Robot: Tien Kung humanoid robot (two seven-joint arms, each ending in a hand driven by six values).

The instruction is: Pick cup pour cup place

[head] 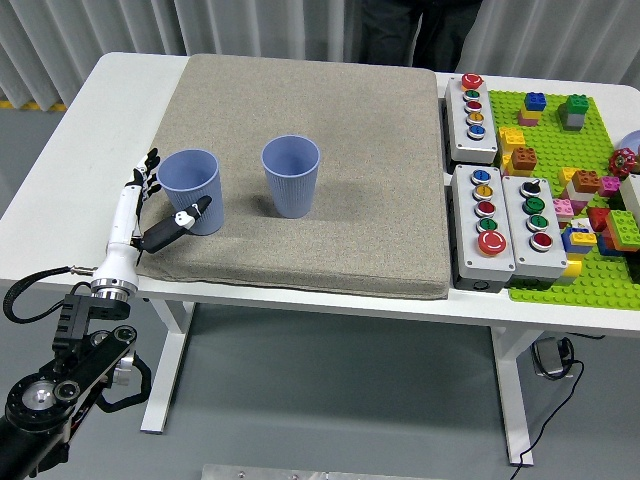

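White worktop [120, 90] fills the view, with a grey fabric mat [370, 180] laid over its middle and pale curtains behind; a person in dark clothes stands at the far edge. To the right of the mat we see grey boxes with coloured push buttons [498, 205] and a green baseplate scattered with toy bricks [560, 150].

Two blue ribbed plastic cups stand upright on the mat, mouths up. We find the left cup [191, 190] near the mat's left edge and the second cup [291, 176] a little to its right — the two near each other but apart.

Our left robot hand [150, 215], white with dark fingertips, sits just left of the left cup. Its fingers [146, 172] are spread and hold nothing; the thumb [185, 217] points toward the cup's base, and we cannot tell whether it touches.

We judge the left cup lies directly right of the open palm, its long axis vertical — a sideways closing would wrap it. No right arm is visible.
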